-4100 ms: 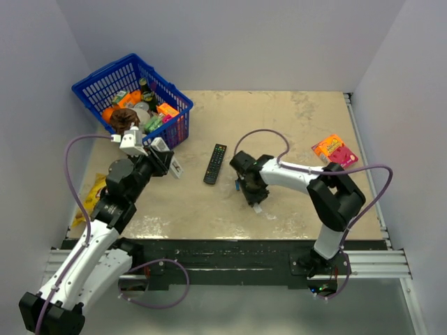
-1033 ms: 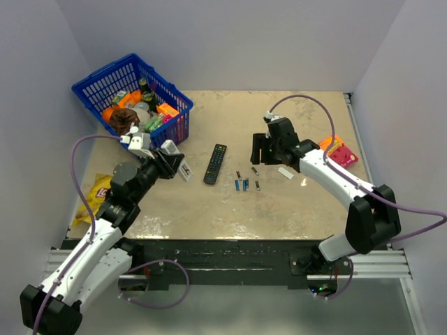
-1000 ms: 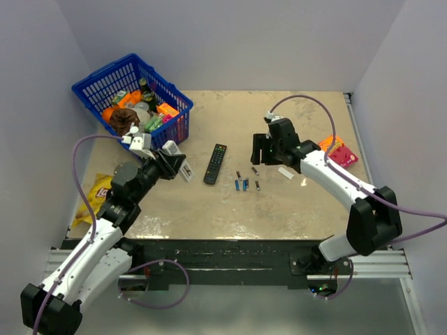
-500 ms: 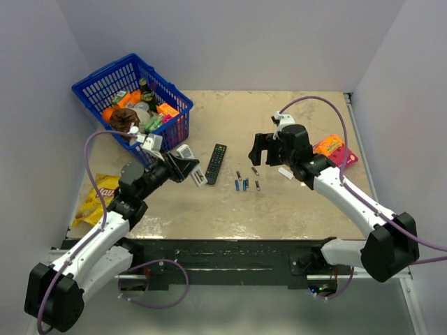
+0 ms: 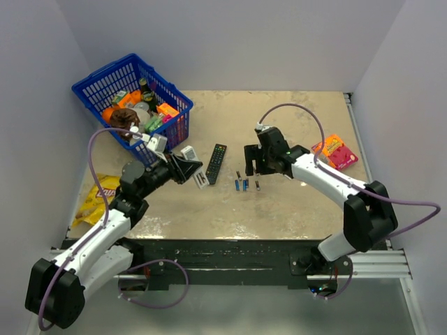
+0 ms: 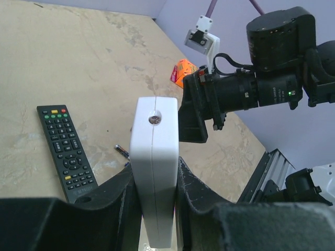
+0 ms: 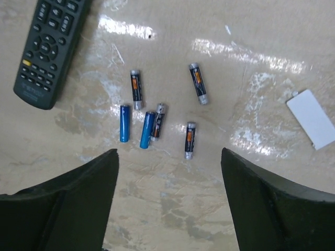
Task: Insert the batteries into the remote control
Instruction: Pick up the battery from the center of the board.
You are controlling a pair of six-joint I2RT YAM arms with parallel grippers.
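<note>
The left gripper [image 5: 191,169] has swung right toward the middle of the table, clamped on the white remote control [image 6: 155,172], which it holds raised and edge-on just left of the black remote [image 7: 47,49]. The right gripper [image 7: 168,170] has risen and now hangs, jaws wide and empty, directly over the batteries [image 7: 152,126], six loose cells lying just right of the black remote. Picking up a first cell looks like the next step.
</note>
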